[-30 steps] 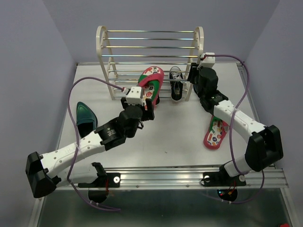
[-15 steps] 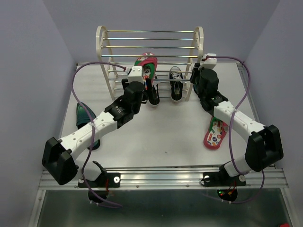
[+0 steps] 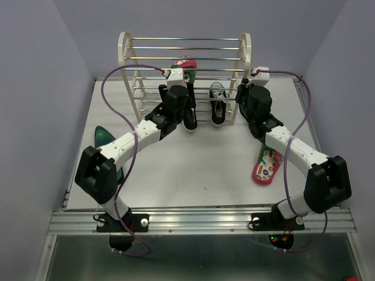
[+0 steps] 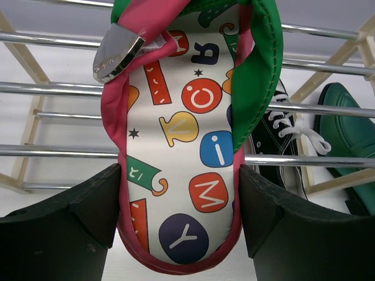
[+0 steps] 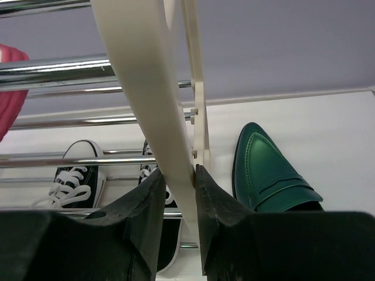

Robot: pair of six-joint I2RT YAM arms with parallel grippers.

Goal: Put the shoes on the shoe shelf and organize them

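Note:
My left gripper (image 3: 182, 86) (image 4: 181, 196) is shut on the heel of a flip-flop (image 3: 183, 64) (image 4: 193, 134) with a pink-red edge, green strap and lettered white footbed. It holds the flip-flop against the middle rods of the cream shoe shelf (image 3: 125, 54) (image 4: 53, 89). My right gripper (image 3: 248, 89) (image 5: 177, 186) is shut on the shelf's right side panel (image 5: 137, 88). Two black sneakers (image 3: 218, 109) (image 4: 281, 137) (image 5: 75, 175) sit on the bottom tier. The second flip-flop (image 3: 266, 165) lies on the table by the right arm. One green dress shoe (image 3: 104, 140) lies at the left.
Another green dress shoe (image 5: 266, 170) (image 4: 345, 126) sits on the table just right of the shelf, hidden by the right arm in the top view. The left arm's purple cable (image 3: 111, 88) loops beside the shelf's left panel. The table edge runs along the left.
My left arm has stretched forward and pushed the flip-flop from in front of the shelf forward against its middle rods. The right gripper has stayed on the side panel.

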